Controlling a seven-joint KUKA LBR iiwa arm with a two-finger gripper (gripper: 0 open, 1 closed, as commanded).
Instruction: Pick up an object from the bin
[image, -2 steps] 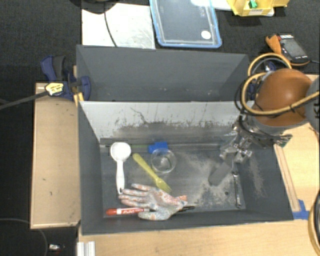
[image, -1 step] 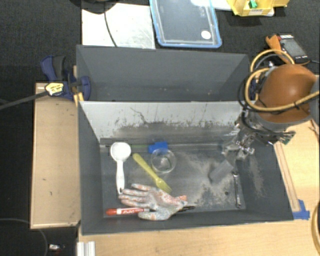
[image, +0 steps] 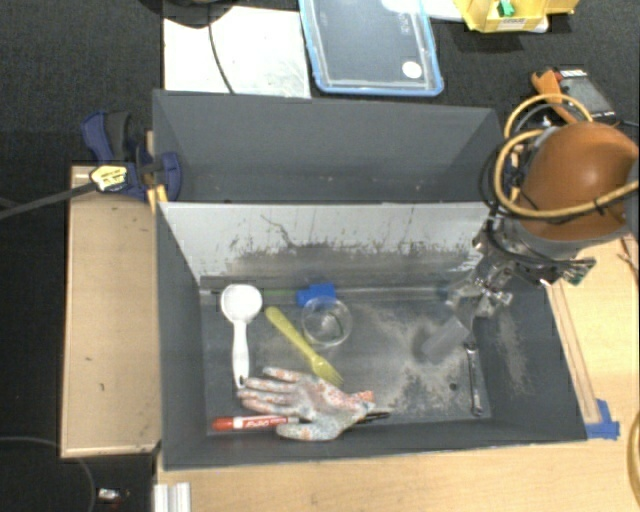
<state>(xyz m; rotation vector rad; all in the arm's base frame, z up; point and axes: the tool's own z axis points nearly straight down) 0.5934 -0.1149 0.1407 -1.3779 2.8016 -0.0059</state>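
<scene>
The bin (image: 330, 240) carries its loose objects on the half of the floor away from the end effector (image: 478, 295), which hangs at the bin's right side, close to the back wall and over bare, scuffed metal. Whether the end effector is spread or pressed together cannot be told from this angle, and what it carries, if anything, cannot be made out. Above it sit the arm's rounded orange cover (image: 578, 180) and looped cables (image: 515, 150).

Just below the end effector, towards the front wall, lies a thin dark strip (image: 473, 382), too small to identify. Well to its left stands a clear round cup (image: 326, 323), the nearest plain object, with a small blue piece (image: 317, 296) touching its far edge. A yellow stick-like utensil (image: 300, 345) runs slantwise from beside the cup towards the front. Farther left again is a white spoon (image: 240, 312), bowl towards the back wall, handle pointing forward.

Farthest from the end effector, along the front-left of the floor, a patterned glove (image: 315, 400) lies flat with its fingers pointing left, and a red marker (image: 252, 424) rests just in front of it, against the front wall.
</scene>
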